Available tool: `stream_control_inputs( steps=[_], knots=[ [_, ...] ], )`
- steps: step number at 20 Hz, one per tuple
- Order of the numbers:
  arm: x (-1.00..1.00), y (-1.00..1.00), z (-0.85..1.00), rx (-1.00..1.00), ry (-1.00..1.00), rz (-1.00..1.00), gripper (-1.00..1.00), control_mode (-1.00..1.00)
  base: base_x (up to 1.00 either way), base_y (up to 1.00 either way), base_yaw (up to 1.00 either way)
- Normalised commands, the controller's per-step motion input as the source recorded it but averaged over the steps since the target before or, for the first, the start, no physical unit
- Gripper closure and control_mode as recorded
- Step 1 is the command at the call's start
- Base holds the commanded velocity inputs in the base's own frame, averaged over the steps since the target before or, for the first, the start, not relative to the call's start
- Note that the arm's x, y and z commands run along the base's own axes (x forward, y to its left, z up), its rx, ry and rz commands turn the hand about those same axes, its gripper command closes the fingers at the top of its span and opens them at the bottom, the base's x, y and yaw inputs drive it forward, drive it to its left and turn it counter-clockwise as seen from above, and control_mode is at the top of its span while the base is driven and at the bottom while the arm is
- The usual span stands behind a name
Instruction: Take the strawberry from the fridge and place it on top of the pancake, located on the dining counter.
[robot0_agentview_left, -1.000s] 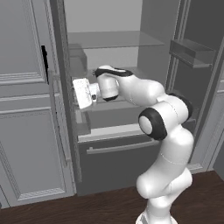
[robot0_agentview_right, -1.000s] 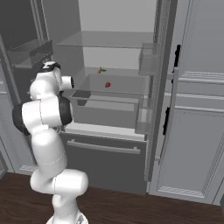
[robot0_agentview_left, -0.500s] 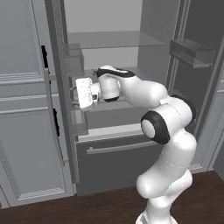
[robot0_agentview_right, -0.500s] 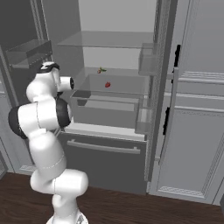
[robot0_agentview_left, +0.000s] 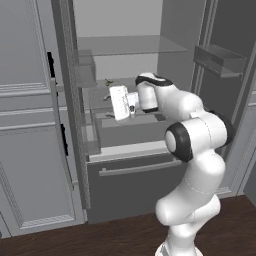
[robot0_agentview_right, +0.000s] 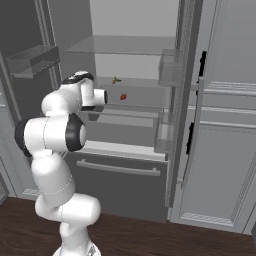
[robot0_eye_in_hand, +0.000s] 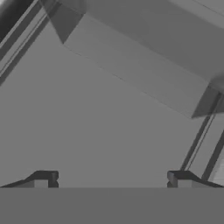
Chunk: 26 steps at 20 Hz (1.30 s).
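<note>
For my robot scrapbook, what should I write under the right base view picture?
White robot arm draws its open gripper back from the open fridge door, with a tiny red strawberry on a shelf.

One fridge (robot0_agentview_right: 131, 135), one strawberry (robot0_agentview_right: 123, 97), one small green item (robot0_agentview_right: 116, 80)

Kitchen: open fridge (robot0_agentview_right: 150, 60), panelled cabinets (robot0_agentview_right: 220, 165), wood floor (robot0_agentview_right: 150, 240).
</note>
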Motion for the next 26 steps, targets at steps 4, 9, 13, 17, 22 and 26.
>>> stream_control_inputs(
  steps=[4,9,13,17,22,26],
  knots=[
    [0.06,-1.00,-0.37,-0.21,-0.22,0.22,-1.00,-1.00,0.00,0.00,0.00],
    [-0.05,-1.00,-0.60,-0.48,-0.33,0.32,-1.00,-1.00,0.00,0.00,0.00],
    [-0.35,-0.96,-0.60,-0.71,-0.30,0.35,-1.00,-1.00,0.00,0.00,0.00],
    [-0.66,-0.68,-0.45,-0.84,-0.36,0.34,-1.00,-1.00,0.00,0.00,0.00],
    [-0.74,-0.45,-0.20,-0.75,-0.54,0.30,-1.00,-1.00,0.00,0.00,0.00],
    [-0.61,-0.02,0.12,-0.29,-0.35,0.15,-1.00,-1.00,0.00,0.00,0.00]
  ],
)
